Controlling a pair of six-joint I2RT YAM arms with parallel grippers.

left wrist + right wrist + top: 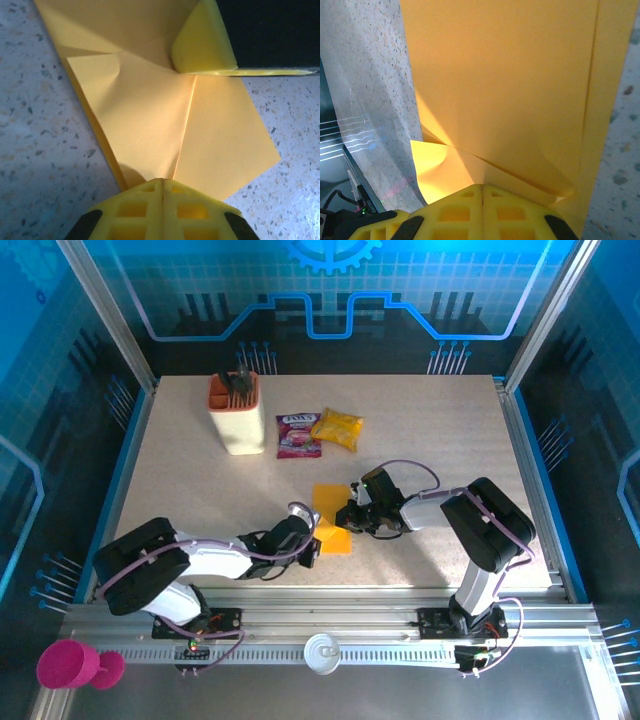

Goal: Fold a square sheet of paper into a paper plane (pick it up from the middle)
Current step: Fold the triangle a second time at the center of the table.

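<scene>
Left gripper (162, 184): fingers together, tips at edge of paper (150, 115), at end of centre crease. Right gripper (482, 189): fingers together too, tips down on paper from opposite side. Paper partly folded, flat on table (200, 490) between grippers, front middle. Holder (238, 415), two packets (297, 434) further back.

From above, the left claw (310, 543) and right claw (357, 517) cover parts of the square sheet of paper (330, 502) — its folds there cannot be made out. Both wrist views crop it at the top edge; print on the packet (297, 435) is too small to read.
</scene>
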